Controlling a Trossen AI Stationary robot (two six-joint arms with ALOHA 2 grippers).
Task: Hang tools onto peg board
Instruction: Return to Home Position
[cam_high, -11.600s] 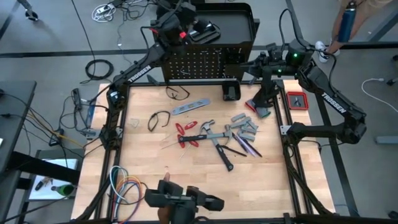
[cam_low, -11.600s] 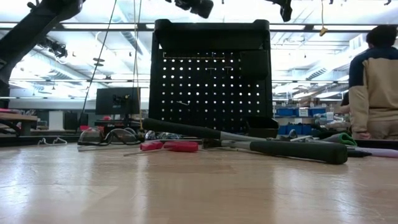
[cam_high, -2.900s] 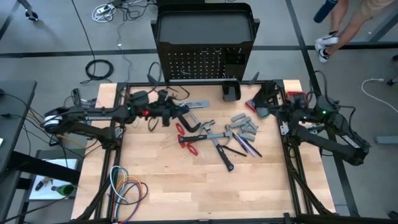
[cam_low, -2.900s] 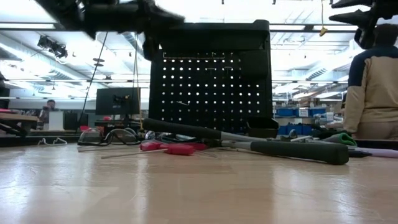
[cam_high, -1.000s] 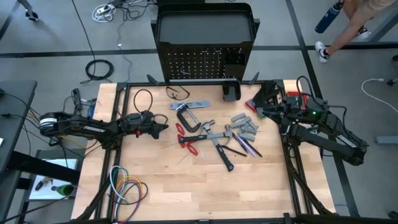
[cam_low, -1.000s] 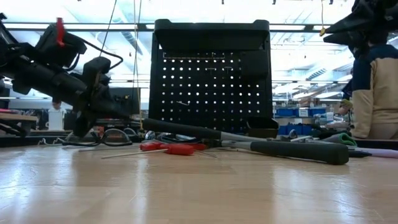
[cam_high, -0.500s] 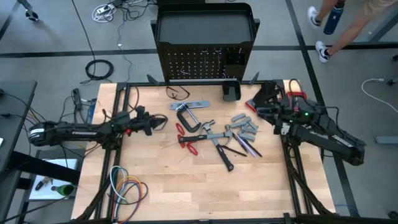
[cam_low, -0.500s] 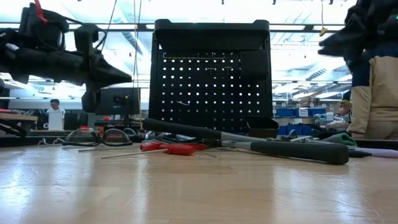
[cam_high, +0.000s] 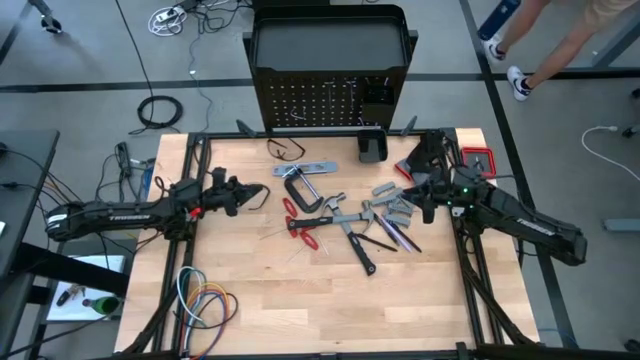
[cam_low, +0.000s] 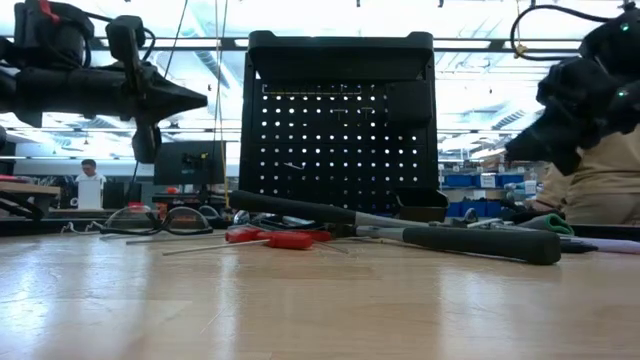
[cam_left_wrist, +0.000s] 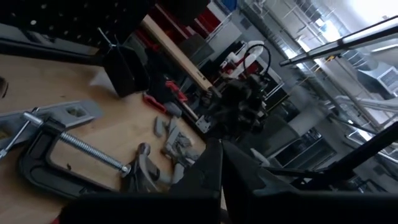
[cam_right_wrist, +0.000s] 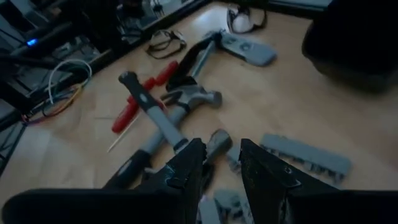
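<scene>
Left gripper (cam_high: 255, 193) near left table (cam_high: 250, 300) edge, fingers closed, empty; right gripper (cam_high: 422, 204) near right edge, slightly parted, empty; likely parked aside, leaving C-clamp (cam_high: 300, 187) and peg board (cam_high: 320, 100) unobstructed

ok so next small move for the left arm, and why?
Probably draw the left gripper back toward its own table edge to park. Its fingers are shut on nothing, the black metal C-clamp lies flat on the light wooden tabletop, off the black perforated peg board, and the right gripper hovers empty by the small grey pieces.
</scene>
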